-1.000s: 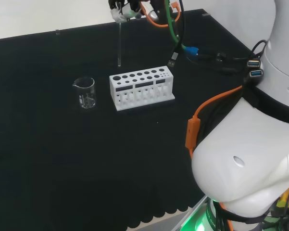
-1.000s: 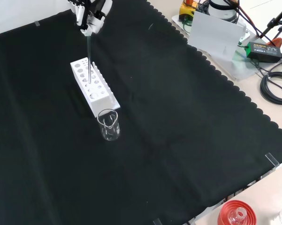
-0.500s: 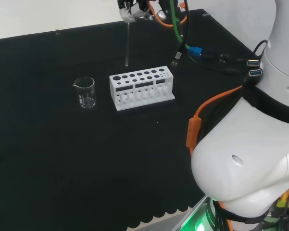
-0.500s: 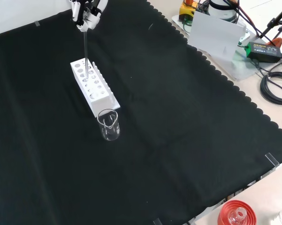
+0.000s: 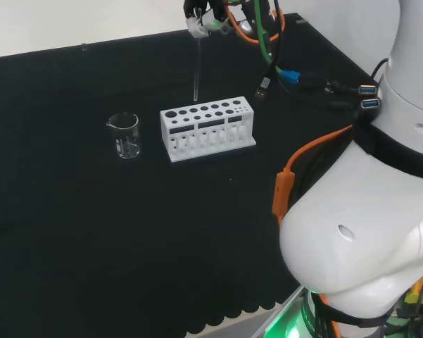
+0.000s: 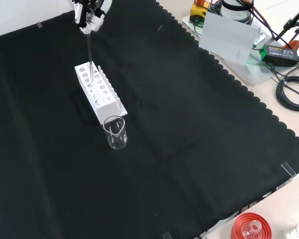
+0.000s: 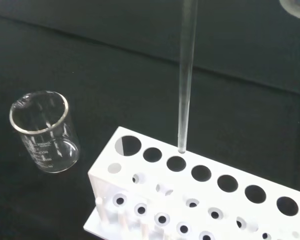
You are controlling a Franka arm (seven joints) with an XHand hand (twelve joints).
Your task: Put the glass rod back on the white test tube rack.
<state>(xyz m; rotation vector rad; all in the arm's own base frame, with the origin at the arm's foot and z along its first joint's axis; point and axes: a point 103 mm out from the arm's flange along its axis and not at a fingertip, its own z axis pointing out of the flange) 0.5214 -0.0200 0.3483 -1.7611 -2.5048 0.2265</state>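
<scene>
The hand is at the top of the head and front views, its fingers curled on the upper end of the clear glass rod. The rod hangs upright. Its lower tip sits just above the white test tube rack. In the wrist view the tip is right over the rim of one large hole in the rack's back row.
An empty clear beaker stands beside one end of the rack. Cables hang from the robot's arm behind the rack in the head view. A red ribbed stand sits off the cloth's near edge in the front view.
The hand has carried the rod to the right in the head view, from behind the rack's left end to over its large holes. The rod stays upright.
</scene>
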